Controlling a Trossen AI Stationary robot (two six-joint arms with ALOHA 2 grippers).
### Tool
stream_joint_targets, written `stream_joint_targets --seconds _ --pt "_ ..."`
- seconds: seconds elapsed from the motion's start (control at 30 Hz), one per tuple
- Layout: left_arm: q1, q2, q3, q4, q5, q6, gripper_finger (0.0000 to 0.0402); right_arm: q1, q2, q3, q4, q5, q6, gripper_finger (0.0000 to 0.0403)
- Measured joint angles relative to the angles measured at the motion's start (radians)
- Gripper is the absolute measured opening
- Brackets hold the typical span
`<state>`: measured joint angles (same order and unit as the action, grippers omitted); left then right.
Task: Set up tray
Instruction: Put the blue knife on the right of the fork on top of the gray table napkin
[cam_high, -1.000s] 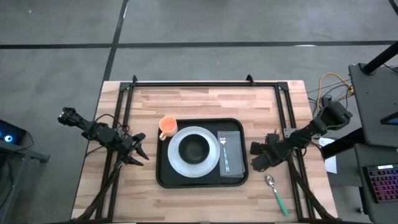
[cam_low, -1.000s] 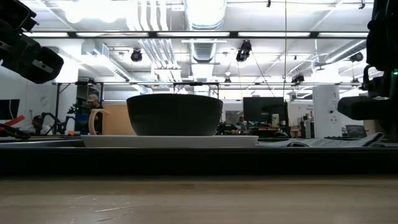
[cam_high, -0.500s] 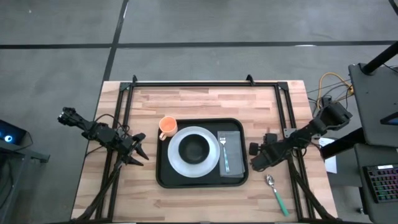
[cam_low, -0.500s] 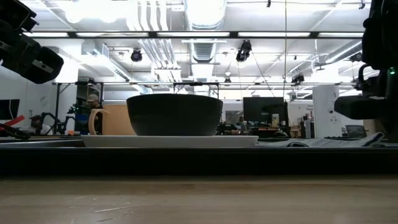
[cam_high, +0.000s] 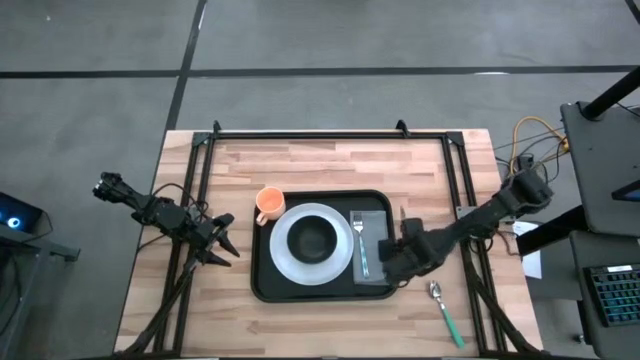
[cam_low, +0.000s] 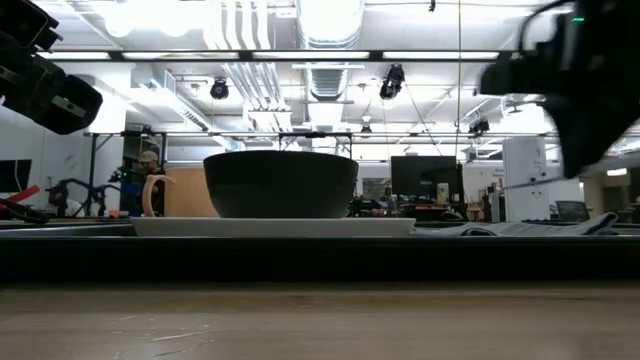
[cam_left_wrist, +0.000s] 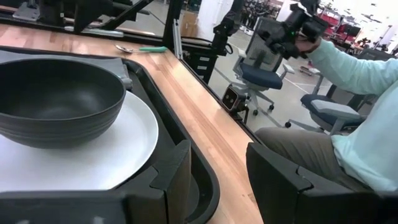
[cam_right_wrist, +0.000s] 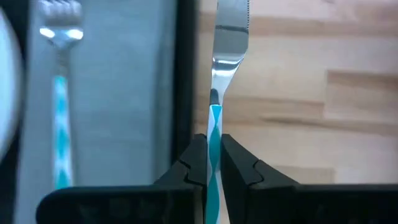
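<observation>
A black tray (cam_high: 262, 285) in the table's middle carries a white plate (cam_high: 285, 262) with a dark bowl (cam_high: 312, 240), and a grey napkin (cam_high: 377, 265) on which a blue-handled fork (cam_high: 360, 245) lies. An orange cup (cam_high: 268, 204) stands at the tray's far left corner. My right gripper (cam_high: 400, 255) hangs over the tray's right rim, shut on a blue-handled knife (cam_right_wrist: 229, 37). My left gripper (cam_high: 225, 245) waits open left of the tray. A green-handled spoon (cam_high: 443, 308) lies on the wood right of the tray. My right gripper pinches the knife's blue handle (cam_right_wrist: 214, 134) between its two fingers, just behind where the handle meets the blade. The fingers come from above, slanting down. The blade (cam_high: 403, 214) sticks out toward the table's far edge, clear of the table, alongside the tray's right rim.
Black frame rails (cam_high: 460, 200) run along the table's left, right and far sides. A seated person in a light blue sleeve (cam_left_wrist: 348, 74) is beyond the table's near edge. Bare wood (cam_high: 320, 160) lies between the tray and the far rail.
My right gripper has risen and gone toward the table's left, from the wood right of the tray to above the tray's right rim, turning as it went, and has shut on the knife. My left gripper has kept still.
</observation>
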<state>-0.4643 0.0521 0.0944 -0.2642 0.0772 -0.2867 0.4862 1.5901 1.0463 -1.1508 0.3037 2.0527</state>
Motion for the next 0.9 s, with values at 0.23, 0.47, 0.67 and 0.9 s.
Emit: stream_joint_targets --seconds 0.23,0.47,0.67,0.9 --pt "0.0 0.0 0.0 0.001 0.0 0.0 0.0136 -0.093 0.168 0.147 -0.022 0.035 -0.155 0.0011" --pt "0.0 0.0 0.0 0.003 -0.001 -0.003 0.0136 -0.152 0.274 0.209 0.076 0.066 -0.243 0.0011" --pt "0.0 0.0 0.0 0.004 -0.001 -0.003 0.0136 -0.164 0.319 0.237 0.118 0.065 -0.274 0.0011" --pt "0.0 0.0 0.0 0.005 -0.001 -0.003 0.0136 -0.164 0.356 0.23 0.156 0.057 -0.25 0.0011"
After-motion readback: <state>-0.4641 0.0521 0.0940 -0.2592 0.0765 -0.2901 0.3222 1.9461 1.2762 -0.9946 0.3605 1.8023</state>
